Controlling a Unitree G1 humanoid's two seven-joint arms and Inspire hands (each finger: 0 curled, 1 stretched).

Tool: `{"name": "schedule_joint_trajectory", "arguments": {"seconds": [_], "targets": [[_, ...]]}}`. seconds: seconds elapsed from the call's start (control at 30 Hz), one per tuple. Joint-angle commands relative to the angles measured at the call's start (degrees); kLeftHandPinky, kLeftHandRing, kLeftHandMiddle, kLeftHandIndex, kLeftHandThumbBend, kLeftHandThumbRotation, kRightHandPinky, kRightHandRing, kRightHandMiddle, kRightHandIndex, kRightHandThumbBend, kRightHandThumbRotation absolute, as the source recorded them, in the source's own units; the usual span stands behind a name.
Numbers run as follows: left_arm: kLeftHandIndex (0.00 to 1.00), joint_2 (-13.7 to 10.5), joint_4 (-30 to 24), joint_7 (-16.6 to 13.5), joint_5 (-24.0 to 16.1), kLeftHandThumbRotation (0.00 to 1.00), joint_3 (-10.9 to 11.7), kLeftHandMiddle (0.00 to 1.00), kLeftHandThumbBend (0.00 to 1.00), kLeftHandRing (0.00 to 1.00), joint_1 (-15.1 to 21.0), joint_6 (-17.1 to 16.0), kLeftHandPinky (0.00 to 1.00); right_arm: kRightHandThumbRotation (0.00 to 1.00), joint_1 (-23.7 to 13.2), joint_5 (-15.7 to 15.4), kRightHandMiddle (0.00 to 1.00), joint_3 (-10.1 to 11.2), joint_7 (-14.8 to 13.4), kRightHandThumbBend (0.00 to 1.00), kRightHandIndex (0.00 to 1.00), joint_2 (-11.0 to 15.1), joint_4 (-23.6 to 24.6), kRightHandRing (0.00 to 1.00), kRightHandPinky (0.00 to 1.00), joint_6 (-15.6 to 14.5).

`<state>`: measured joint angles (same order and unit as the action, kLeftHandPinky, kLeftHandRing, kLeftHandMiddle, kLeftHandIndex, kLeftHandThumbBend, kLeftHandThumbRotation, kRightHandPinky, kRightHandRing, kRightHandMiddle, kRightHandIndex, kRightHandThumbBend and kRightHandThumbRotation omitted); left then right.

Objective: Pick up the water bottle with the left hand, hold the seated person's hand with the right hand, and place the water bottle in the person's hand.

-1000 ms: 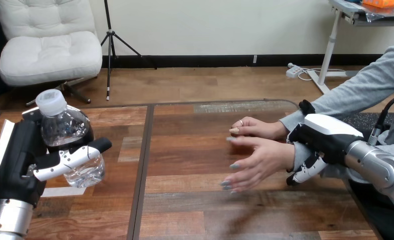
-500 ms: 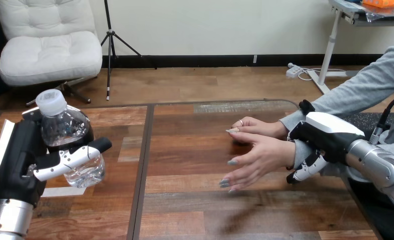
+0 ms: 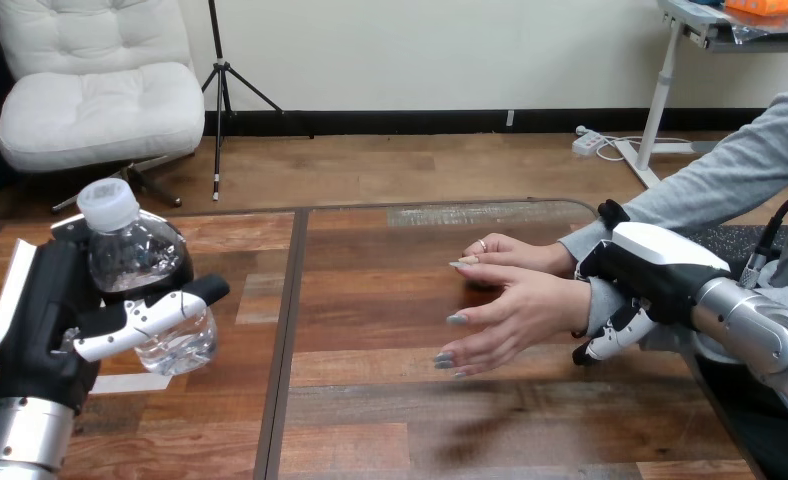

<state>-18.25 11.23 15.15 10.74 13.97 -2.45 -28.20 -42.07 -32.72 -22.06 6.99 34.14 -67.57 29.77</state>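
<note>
From my station I judge two of the three steps done: the water bottle (image 3: pixel 142 280) is picked up and the person's arm is secured, so what remains is the handover. My left hand (image 3: pixel 45 320), at about 9 o'clock in the head view, is closed round the bottle, its thumb (image 3: pixel 150 315) lying across the clear front, the palm behind. The bottle stands nearly upright with its white cap (image 3: pixel 107 203) on top, and looks to be lifted off the table (image 3: pixel 390 430), though I cannot be sure of the gap. My right hand (image 3: pixel 655 270), at about 3 o'clock, sits over the person's wrist (image 3: pixel 595 305) with its fingers (image 3: pixel 610 342) curled underneath the grey cuff, so I read it as gripping the wrist, not the palm. The person's hand (image 3: pixel 515 318) is open, fingers spread toward 8 o'clock, palm turned toward the other hand and well apart from the bottle; the person's other hand (image 3: pixel 515 255) lies on the table just behind it, at 12 o'clock of it. Next I would carry the bottle toward 3 o'clock, level and upright, steer its body into that open palm, and loosen my left hand only once the person's fingers wrap it.
</note>
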Motion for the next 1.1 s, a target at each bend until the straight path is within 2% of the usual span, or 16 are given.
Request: {"name": "schedule_joint_trajectory", "arguments": {"seconds": [0.0,0.27,0.57,1.07], "targets": [[0.39,0.6,-4.8,-0.5,0.0,0.0,-0.8,0.38,0.66,0.34,2.6,0.5,0.28,0.0,-1.6,2.0,0.34,2.0,-1.1,0.79,0.38,0.5,3.9,0.27,0.22,2.1],[0.39,0.7,-3.8,0.6,0.1,0.0,-0.6,0.38,0.66,0.34,2.9,-0.5,0.28,0.0,-1.7,2.2,0.34,2.2,-0.9,0.8,0.37,0.7,4.5,0.27,0.22,2.2],[0.4,1.0,-4.4,0.7,0.4,0.0,-0.8,0.39,0.65,0.34,2.8,0.2,0.28,0.0,-1.6,2.5,0.35,2.3,-0.9,0.8,0.37,0.8,5.2,0.28,0.22,2.3],[0.38,1.3,-3.8,0.9,-0.2,0.0,-2.4,0.37,0.65,0.33,4.3,0.6,0.27,0.0,-1.5,2.5,0.34,2.2,-1.7,0.81,0.37,1.0,6.1,0.27,0.22,3.7]]}}
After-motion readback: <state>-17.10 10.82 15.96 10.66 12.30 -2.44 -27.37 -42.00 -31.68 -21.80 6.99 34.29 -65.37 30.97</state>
